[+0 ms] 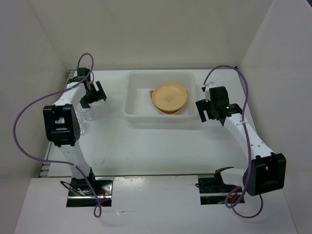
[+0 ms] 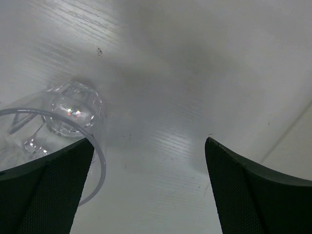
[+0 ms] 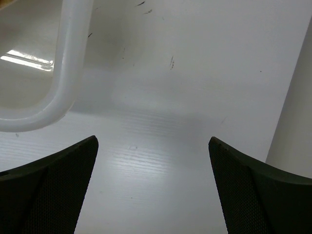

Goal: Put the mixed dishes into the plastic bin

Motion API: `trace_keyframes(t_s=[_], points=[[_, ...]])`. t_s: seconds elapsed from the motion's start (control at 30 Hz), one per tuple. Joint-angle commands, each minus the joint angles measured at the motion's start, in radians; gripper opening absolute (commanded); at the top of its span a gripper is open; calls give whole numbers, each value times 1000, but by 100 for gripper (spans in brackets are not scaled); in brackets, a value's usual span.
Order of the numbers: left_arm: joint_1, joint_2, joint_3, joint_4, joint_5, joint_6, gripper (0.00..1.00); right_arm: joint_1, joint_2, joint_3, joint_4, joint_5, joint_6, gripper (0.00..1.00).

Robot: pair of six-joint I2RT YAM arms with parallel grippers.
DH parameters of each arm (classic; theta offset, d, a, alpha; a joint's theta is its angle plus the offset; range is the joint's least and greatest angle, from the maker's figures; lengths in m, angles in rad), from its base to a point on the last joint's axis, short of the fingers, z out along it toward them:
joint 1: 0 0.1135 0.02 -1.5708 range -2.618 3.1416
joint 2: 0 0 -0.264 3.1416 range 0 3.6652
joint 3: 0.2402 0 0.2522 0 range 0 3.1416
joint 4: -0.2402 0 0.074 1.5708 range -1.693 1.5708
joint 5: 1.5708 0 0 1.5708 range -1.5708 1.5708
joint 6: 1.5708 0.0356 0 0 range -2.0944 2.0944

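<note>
The plastic bin (image 1: pixel 134 97) stands at the back middle of the table. Inside it lies a yellow-orange plate (image 1: pixel 169 96), stacked on something with a tan edge (image 1: pixel 150 93) peeking out at its left. A clear cup (image 1: pixel 86 115) stands on the table at the left. In the left wrist view that cup (image 2: pixel 68 109) sits left of the gap, its rim partly behind my left finger. My left gripper (image 1: pixel 93 100) (image 2: pixel 148 142) hovers open just above it, holding nothing. My right gripper (image 1: pixel 207 114) (image 3: pixel 152 140) is open and empty beside the bin's right end; the bin's rounded corner rim (image 3: pixel 66 83) shows there.
White walls close in the table on the left, back and right; the right wall (image 3: pixel 292 107) is close to my right gripper. Purple cables (image 1: pixel 29 107) loop off both arms. The arm bases (image 1: pixel 90 187) sit at the near edge.
</note>
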Motion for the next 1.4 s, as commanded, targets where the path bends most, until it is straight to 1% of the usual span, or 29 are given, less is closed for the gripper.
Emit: trace_keyframes(t_s=[0.0, 0.03, 0.1, 0.17, 0.2, 0.23, 0.27, 0.3, 0.33, 0.37, 0.4, 0.43, 0.47, 0.53, 0.57, 0.6, 0.63, 0.67, 0.7, 0.73, 0.77, 0.8, 0.83, 0.87, 0.93, 1.07, 1.13, 1.3, 1.37], points=[[2, 26, 44, 24, -25, 38, 100, -14, -25, -11, -8, 54, 1, 98], [2, 26, 44, 24, -34, 38, 100, -14, -25, -11, -8, 55, 1, 98], [2, 52, 33, 24, -34, 51, 96, -14, -25, -20, -8, 55, 1, 98], [2, 72, 33, 24, -22, 63, 73, -23, -25, -20, 2, 55, 1, 98], [2, 72, 33, 24, -11, 63, 57, -23, -25, -20, 2, 65, 10, 98], [2, 72, 33, 24, -11, 63, 38, -23, -16, -20, 2, 65, 10, 98], [2, 72, 33, 24, -28, 63, 8, -23, -16, -20, 2, 76, 19, 98], [2, 58, 44, 24, -48, 63, 0, -23, -16, -29, 12, 76, 19, 98], [2, 58, 95, -22, -91, 23, 0, -23, -16, -29, 12, 76, 28, 98], [2, 28, 131, -46, -184, -10, 0, -23, -6, -29, 12, 76, 29, 98], [2, 9, 169, -71, -223, -49, 0, -23, -5, -29, 12, 76, 29, 98], [2, -21, 223, -86, -243, -131, 0, -23, -5, -29, 23, 76, 38, 98], [2, -102, 234, -61, -243, -164, 0, -23, -5, -29, 23, 85, 38, 98], [-35, -191, 234, 103, -186, -205, 0, -23, 5, -39, 32, 85, 47, 98], [-49, -262, 225, 193, -133, -192, 0, -23, 5, -39, 32, 85, 47, 98], [-59, -273, 211, 367, 44, -172, 0, -23, 5, -48, 32, 85, 47, 98], [-82, -221, 243, 416, 158, -143, 0, -23, 5, -48, 32, 85, 47, 98], [-105, -153, 325, 398, 244, -68, 0, -23, 5, -48, 32, 85, 47, 98], [-134, -61, 643, 184, 342, -8, 0, -23, 5, -48, 32, 85, 47, 98], [-171, 150, 841, 44, 354, 56, 0, -23, 5, -48, 41, 85, 47, 98], [-256, 229, 1002, -75, 337, 140, 0, -23, 5, -48, 41, 85, 47, 98], [-276, 248, 1028, -108, 337, 118, 0, -23, 5, -48, 41, 85, 47, 98], [-294, 258, 1003, -108, 294, 118, 0, -14, 5, -48, 41, 85, 47, 98], [-352, 290, 1016, -143, 239, 136, 0, -14, 5, -48, 41, 85, 47, 98], [-403, 334, 1036, -160, 146, 147, 0, -14, 5, -48, 41, 85, 47, 98], [-426, 388, 1027, -183, 109, 135, 0, -14, 5, -48, 41, 85, 47, 98], [-450, 426, 1027, -220, 89, 135, 0, -14, 5, -48, 41, 85, 47, 98], [-498, 492, 1027, -257, -28, 117, 0, -14, 5, -48, 41, 85, 47, 98], [-498, 525, 1027, -266, -28, 107, 0, -14, 5, -48, 41, 85, 47, 98]])
